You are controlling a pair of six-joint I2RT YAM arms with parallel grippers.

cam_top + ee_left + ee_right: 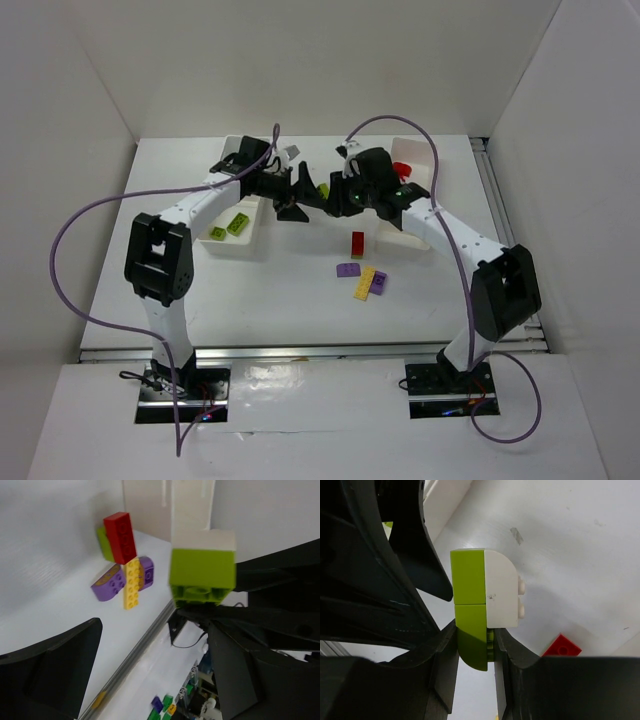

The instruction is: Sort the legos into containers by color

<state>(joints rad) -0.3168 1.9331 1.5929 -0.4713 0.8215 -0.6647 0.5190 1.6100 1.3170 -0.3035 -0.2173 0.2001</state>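
My right gripper [474, 645] is shut on a lime green lego [470, 595] that has a white piece [502, 592] stuck to its side. It hangs in mid-air over the middle of the table [323, 190]. My left gripper [152, 630] faces it, open, with nothing between its fingers. The lime green lego [202, 575] floats just beyond those fingertips. On the table lie a red brick [357, 244], a yellow brick [366, 282] and two purple pieces [348, 270] [379, 282]. The left container [215, 248] holds lime green bricks [238, 223].
The right container [432, 160] stands at the back right with a red piece [401, 168] in it. Both arms meet above the table's centre, their cables arching overhead. White walls close in the table on three sides.
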